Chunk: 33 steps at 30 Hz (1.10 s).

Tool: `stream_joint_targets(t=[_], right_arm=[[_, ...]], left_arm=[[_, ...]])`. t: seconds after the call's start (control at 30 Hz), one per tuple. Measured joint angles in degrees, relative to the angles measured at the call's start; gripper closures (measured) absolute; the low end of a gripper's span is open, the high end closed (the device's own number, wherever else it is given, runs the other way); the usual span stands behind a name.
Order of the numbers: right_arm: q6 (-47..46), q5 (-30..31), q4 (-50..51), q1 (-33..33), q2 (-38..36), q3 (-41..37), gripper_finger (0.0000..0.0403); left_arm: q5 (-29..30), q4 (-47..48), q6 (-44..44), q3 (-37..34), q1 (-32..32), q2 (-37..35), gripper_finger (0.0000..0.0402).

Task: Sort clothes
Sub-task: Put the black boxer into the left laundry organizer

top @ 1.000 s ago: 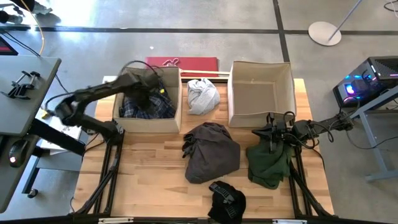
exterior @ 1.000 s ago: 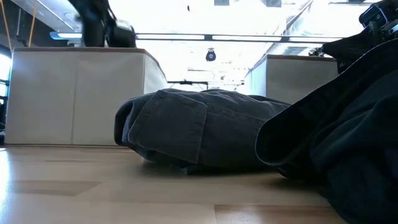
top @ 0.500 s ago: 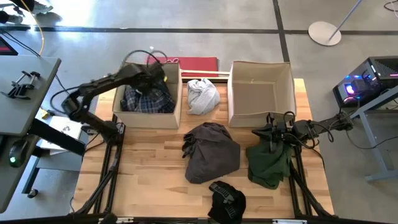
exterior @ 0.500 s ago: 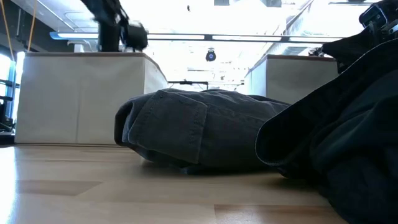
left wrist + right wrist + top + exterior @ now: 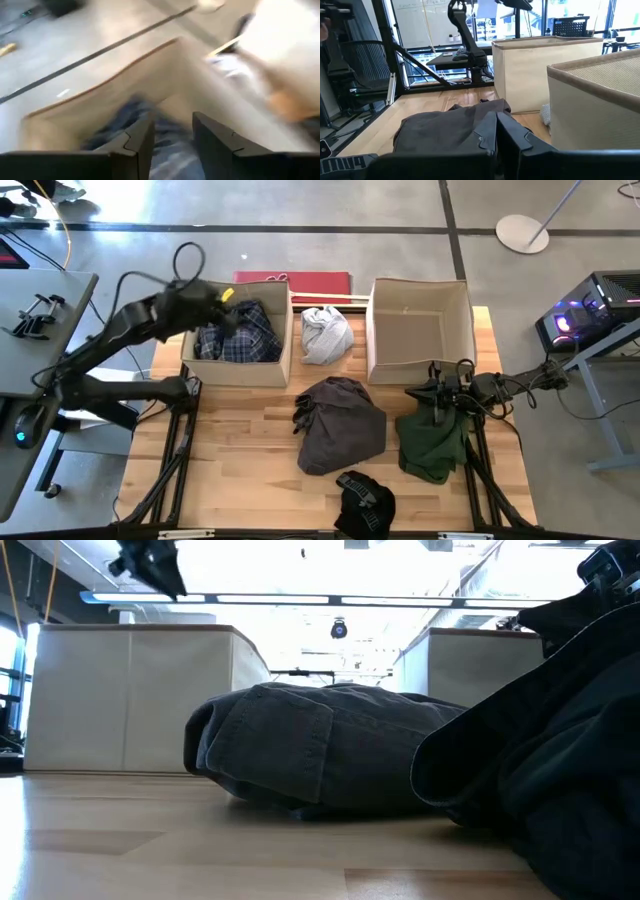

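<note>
The blue-white plaid shirt lies inside the left beige box. My left gripper is open and empty above that box's far left corner; it also shows in the left wrist view and the low view. My right gripper is shut at the far end of the dark green garment on the table's right. The dark grey-brown garment lies mid-table. The light grey-white one lies between the boxes. The small black one lies at the near edge. My right gripper comes level from the table's right and is shut at the dark green garment's far end. The fingers hide the place of contact. In the low view the cloth rises in a slope toward the gripper, and the rest lies on the table.
The right beige box stands open at the far right, with only its beige inside showing. A red flat object lies behind the left box. Bare wood shows at the near left. Stands and a chair show beyond the table's left edge.
My left gripper has risen out of the left box. The plaid shirt stays in the box, now uncovered by the arm.
</note>
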<state>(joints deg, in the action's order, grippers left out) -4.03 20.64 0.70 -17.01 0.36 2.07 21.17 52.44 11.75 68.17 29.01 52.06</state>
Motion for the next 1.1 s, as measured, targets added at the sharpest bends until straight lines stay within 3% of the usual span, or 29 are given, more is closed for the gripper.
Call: stream_joint_targets(t=[0.17,0.33,0.7,0.9,1.1], right_arm=[[0.0,0.0,0.0,0.0,0.0,0.0,0.0403],[0.0,0.0,0.0,0.0,0.0,0.0,0.0403],[0.0,0.0,0.0,0.0,0.0,0.0,0.0403],[0.0,0.0,0.0,0.0,0.0,0.0,0.0403],[0.0,0.0,0.0,0.0,0.0,0.0,0.0403]], left_arm=[[-10.4,-12.7,-1.9,-6.9,-6.6,-5.6,0.0272],[-14.6,-25.0,-8.0,-13.6,-14.7,-6.7,0.0283],[-13.2,-36.9,-14.7,-16.5,-28.7,-1.7,0.0306],[-7.3,-37.4,-16.5,-16.5,-33.8,1.3,0.0310],[-6.6,-37.3,-16.5,-16.5,-36.1,4.3,0.0310]])
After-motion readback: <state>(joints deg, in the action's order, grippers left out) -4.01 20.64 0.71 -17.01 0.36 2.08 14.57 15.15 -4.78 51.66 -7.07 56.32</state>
